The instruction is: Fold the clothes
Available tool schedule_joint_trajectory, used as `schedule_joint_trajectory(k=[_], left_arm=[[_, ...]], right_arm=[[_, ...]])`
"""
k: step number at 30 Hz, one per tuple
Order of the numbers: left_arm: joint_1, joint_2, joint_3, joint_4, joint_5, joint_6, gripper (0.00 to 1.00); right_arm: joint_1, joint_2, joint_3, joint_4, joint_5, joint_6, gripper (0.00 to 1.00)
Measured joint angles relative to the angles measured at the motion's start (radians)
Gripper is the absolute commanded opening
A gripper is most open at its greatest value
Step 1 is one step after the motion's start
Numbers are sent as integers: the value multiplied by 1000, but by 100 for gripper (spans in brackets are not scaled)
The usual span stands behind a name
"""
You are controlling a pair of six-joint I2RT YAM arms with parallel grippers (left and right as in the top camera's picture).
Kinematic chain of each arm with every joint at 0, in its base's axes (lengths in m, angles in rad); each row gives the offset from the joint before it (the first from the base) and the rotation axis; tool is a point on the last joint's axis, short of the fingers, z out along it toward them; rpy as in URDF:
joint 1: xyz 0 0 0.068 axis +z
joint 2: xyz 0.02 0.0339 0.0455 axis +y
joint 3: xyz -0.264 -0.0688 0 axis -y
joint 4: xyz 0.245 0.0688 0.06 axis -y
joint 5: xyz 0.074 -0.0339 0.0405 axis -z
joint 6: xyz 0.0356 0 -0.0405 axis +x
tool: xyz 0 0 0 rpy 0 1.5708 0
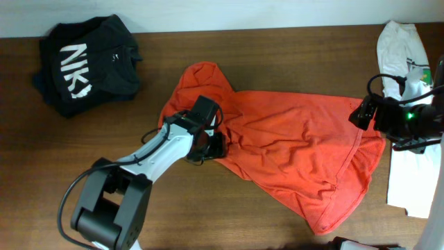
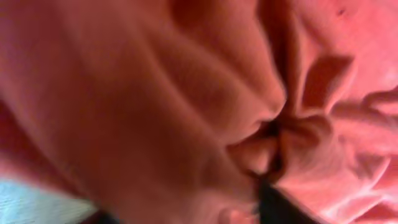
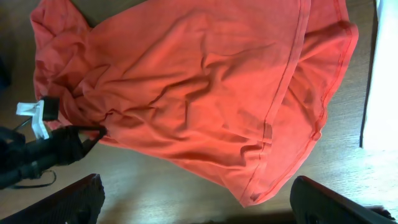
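Note:
The orange-red T-shirt [image 1: 291, 153] lies crumpled and spread across the middle and right of the wooden table. My left gripper [image 1: 210, 144] sits at the shirt's left edge. In the left wrist view orange cloth [image 2: 155, 93] fills the frame and bunches to a pinch at my dark finger [image 2: 277, 202], so it looks to be still closing on the fabric. My right gripper [image 1: 359, 113] hovers at the shirt's right edge. In the right wrist view its fingers [image 3: 199, 208] are wide open and empty above bare wood, with the shirt's hem [image 3: 273, 143] just ahead.
A black garment with white lettering [image 1: 87, 62] lies at the back left. A white garment [image 1: 409, 104] lies along the right edge, also showing in the right wrist view [image 3: 382, 81]. The left arm [image 3: 37, 155] shows in the right wrist view.

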Motion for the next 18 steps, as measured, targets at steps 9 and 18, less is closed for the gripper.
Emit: schedule_joint_trajectory(k=[9, 18], left_arm=[[0, 0, 92, 94, 5, -3, 1], [-1, 8, 103, 478, -39, -5, 99]], right_arm=[[0, 0, 0, 7, 0, -6, 99], [0, 0, -1, 6, 0, -7, 99]])
